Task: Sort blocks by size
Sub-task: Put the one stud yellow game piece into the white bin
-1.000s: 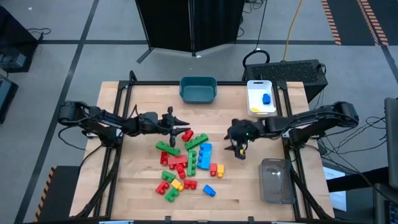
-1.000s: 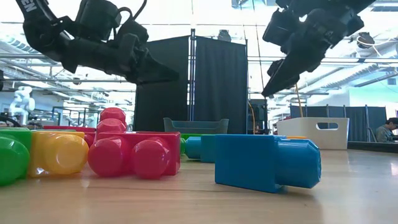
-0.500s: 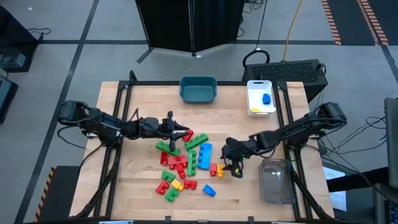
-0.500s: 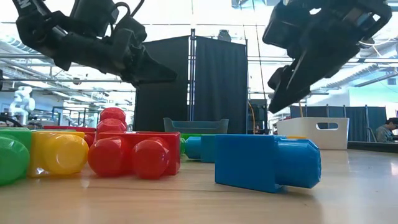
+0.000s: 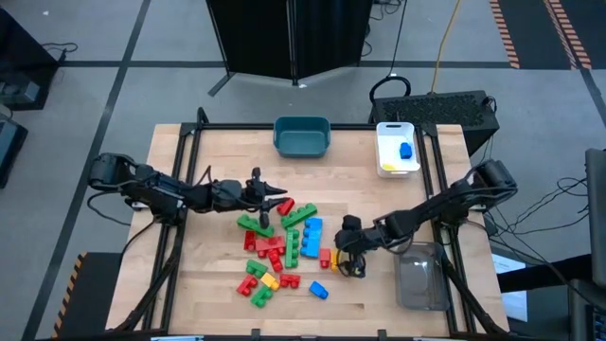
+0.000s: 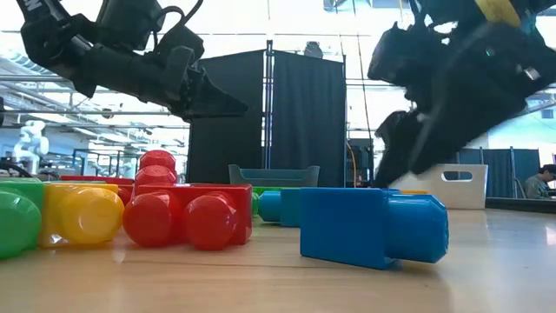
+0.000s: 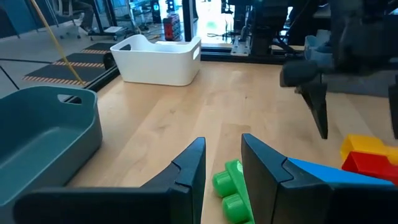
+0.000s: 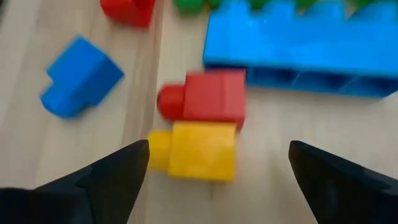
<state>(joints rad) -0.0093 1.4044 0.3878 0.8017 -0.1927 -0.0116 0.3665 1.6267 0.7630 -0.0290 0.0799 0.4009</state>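
At the bottom of the high view, nearest the bench's (image 5: 204, 284) front edge, lies a small blue brick (image 5: 319, 290) on its own, with a cluster of green, yellow and red bricks (image 5: 261, 282) to its left. Just above, right of centre, the right end effector (image 5: 348, 266) hangs over a yellow brick (image 8: 200, 151) and a red brick (image 8: 211, 99) that lie touching each other; its fingers (image 8: 112, 177) stand wide apart on either side of the yellow one, holding nothing. A long blue brick (image 5: 311, 237) lies just left of that pair. At lower right a clear bin (image 5: 420, 275) sits beside the right arm.

In the middle of the frame the main heap of blocks (image 5: 279, 237) spreads out. The left end effector (image 5: 275, 200) hovers at the heap's upper left edge, its fingers (image 7: 186, 171) slightly parted and empty, with a green brick (image 7: 231, 190) on the bench below the gap.

At the top of the bench stand a teal bin (image 5: 302, 136), centre, and a white bin (image 5: 397, 149), upper right, which holds a blue and a yellow brick.
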